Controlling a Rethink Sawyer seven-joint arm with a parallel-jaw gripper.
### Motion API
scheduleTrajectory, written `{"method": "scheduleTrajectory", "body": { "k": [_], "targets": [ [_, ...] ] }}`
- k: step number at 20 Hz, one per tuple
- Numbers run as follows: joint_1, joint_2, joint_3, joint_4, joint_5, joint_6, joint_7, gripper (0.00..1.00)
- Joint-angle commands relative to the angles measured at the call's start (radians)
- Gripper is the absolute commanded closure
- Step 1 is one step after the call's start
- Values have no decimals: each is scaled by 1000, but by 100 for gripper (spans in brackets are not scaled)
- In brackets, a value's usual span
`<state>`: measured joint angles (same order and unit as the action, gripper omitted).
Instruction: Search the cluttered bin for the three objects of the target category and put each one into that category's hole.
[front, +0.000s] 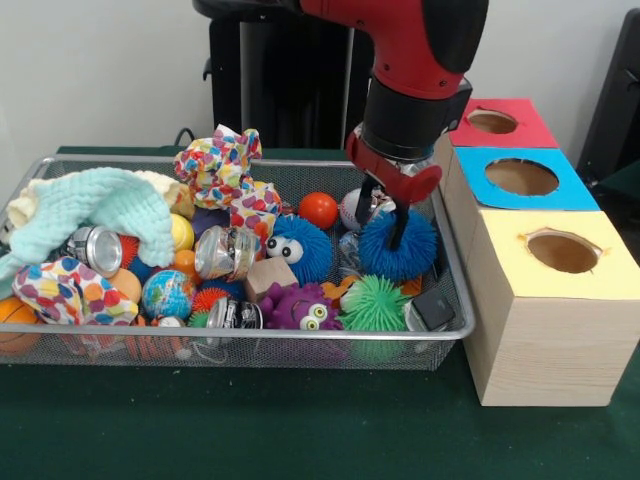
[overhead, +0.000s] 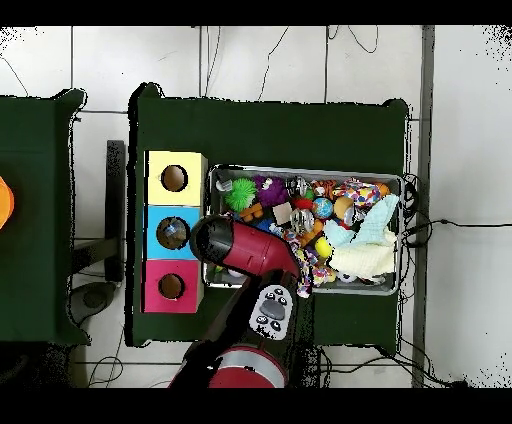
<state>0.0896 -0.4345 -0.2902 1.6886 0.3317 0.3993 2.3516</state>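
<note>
The silver wire-mesh bin (front: 250, 336) is full of toys and also shows in the overhead view (overhead: 300, 169). My gripper (front: 384, 216) hangs at the bin's right end in the front view, with its fingers (front: 400, 226) apart and pushed down onto a blue spiky ball (front: 418, 250). The ball still rests among the other toys. Three pale wooden boxes stand beside the bin, with a red top (front: 520, 130), a blue top (front: 570, 190) and a yellow top (front: 600, 262), each with a round hole. In the overhead view the arm (overhead: 240, 247) hides the gripper.
The bin holds a second blue spiky ball with eyes (front: 305, 250), a green spiky ball (front: 374, 304), a purple spiky toy (front: 300, 305), an orange ball (front: 318, 210), a globe ball (front: 167, 293), a mint cloth (front: 95, 208) and patterned fabric (front: 220, 165).
</note>
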Motion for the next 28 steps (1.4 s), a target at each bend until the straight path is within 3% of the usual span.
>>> {"method": "scheduleTrajectory", "body": {
  "k": [1,17,18,28],
  "targets": [
    [-13,47,127,56,25,-77,149,0],
    [-43,114,156,28,15,-165,132,0],
    [-52,113,162,29,10,-163,121,100],
    [-55,107,161,29,7,-131,115,100]
  ]
}}
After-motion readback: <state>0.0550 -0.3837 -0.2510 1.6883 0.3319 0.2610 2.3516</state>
